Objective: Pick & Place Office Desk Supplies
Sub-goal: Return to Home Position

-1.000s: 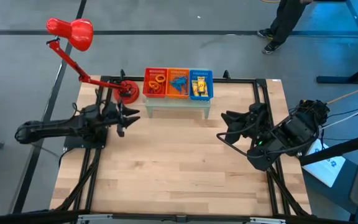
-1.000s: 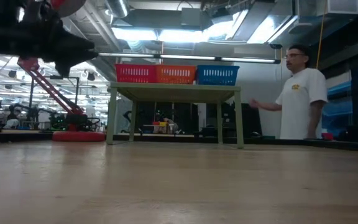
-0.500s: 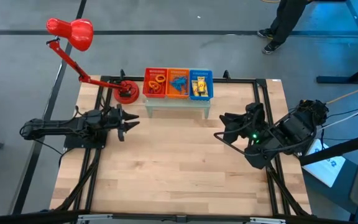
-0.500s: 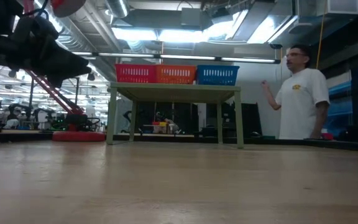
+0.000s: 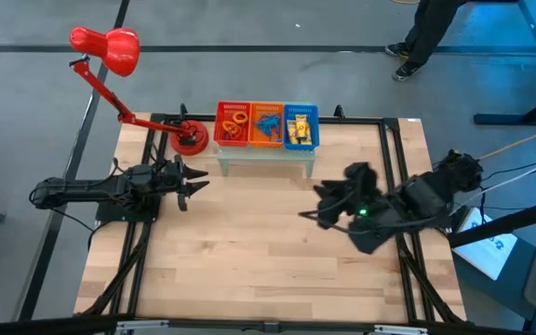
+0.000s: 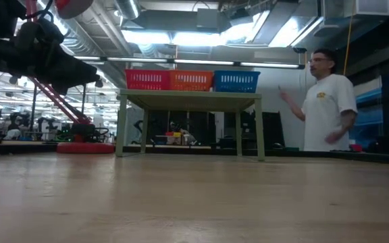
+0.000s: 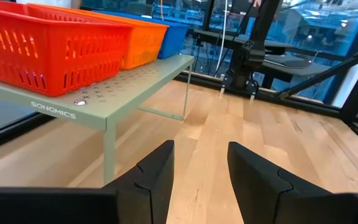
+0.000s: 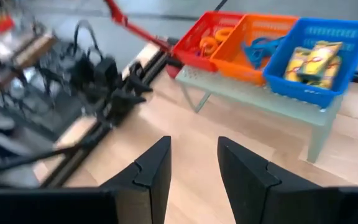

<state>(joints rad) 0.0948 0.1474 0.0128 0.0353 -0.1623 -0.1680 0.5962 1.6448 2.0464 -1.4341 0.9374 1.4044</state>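
Observation:
Three mesh baskets stand in a row on a pale green shelf [image 5: 265, 154] at the table's far side. The red basket [image 5: 233, 125] holds orange band loops [image 8: 213, 42], the orange basket [image 5: 267, 125] holds blue wiry loops [image 8: 263, 46], and the blue basket [image 5: 301, 127] holds yellow packets [image 8: 314, 60]. My left gripper [image 5: 196, 183] is open and empty, above the table left of the shelf. My right gripper [image 5: 307, 212] is open and empty, above the table's middle right, near side of the shelf.
A red desk lamp [image 5: 107, 48] stands with its base [image 5: 191, 140] at the table's far left corner. A person [image 6: 326, 101] stands beyond the table's far right. Bare wooden tabletop [image 5: 249, 251] lies between the arms and toward the near edge.
My right gripper has moved toward the table's left, out over the table's middle. My left gripper has lowered a little, then held still. The person beyond the table has moved an arm.

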